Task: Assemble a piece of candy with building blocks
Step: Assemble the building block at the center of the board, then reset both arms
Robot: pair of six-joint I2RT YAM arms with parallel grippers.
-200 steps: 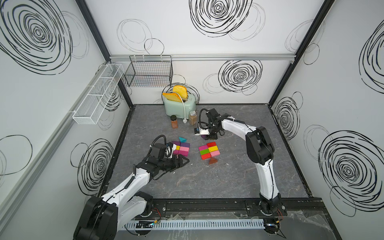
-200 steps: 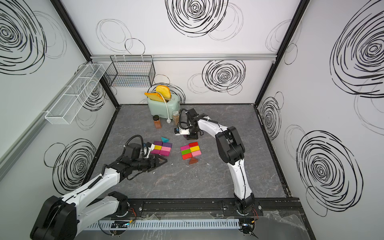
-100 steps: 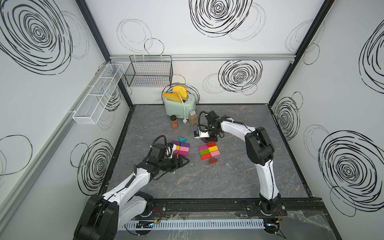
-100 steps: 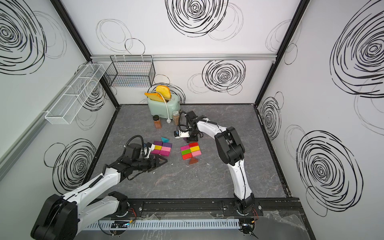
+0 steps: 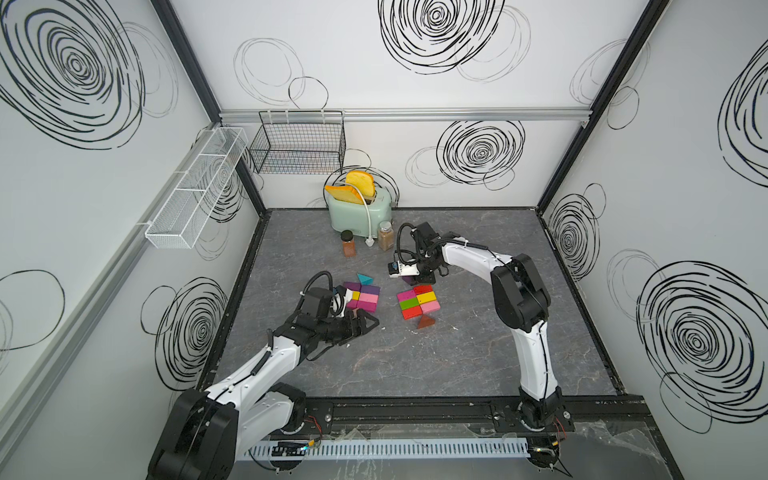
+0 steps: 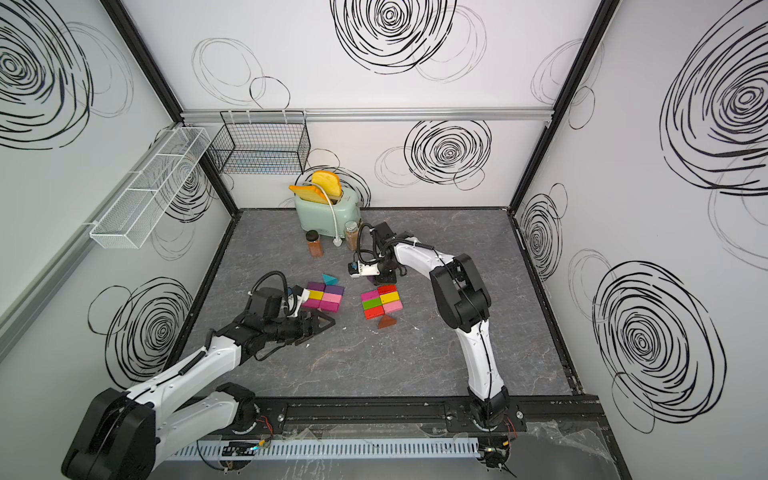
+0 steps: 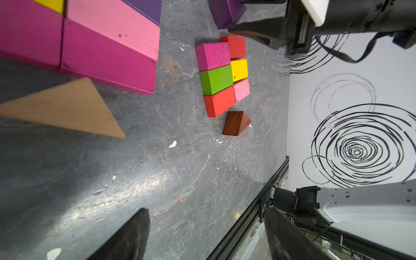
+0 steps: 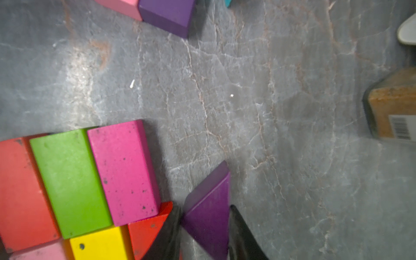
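Note:
Two flat clusters of building blocks lie on the grey floor. The cluster of purple, yellow, pink and magenta bricks point(image 5: 365, 297) has a teal triangle point(image 5: 363, 277) behind it and a tan triangle point(image 7: 67, 108) at its near side. My left gripper point(image 5: 372, 322) hovers open and empty beside that tan triangle. The other cluster point(image 5: 417, 302) has magenta, green, red, yellow and pink bricks, with a brown triangle point(image 5: 427, 322) at its near end. At its far end my right gripper point(image 8: 204, 207) is shut on a purple triangle point(image 8: 209, 216) that lies next to the red brick point(image 8: 148, 227).
A mint toaster point(image 5: 359, 210) with toast stands at the back wall. Two spice jars point(image 5: 348, 244) point(image 5: 385, 236) and a white plug point(image 5: 369, 242) stand just in front of it, close behind my right gripper. Wire baskets point(image 5: 299, 145) hang on the walls.
My right gripper has brought the purple triangle slightly nearer, up to the far end of the red, green and yellow cluster. The left jaws stand wider; that arm has barely moved.

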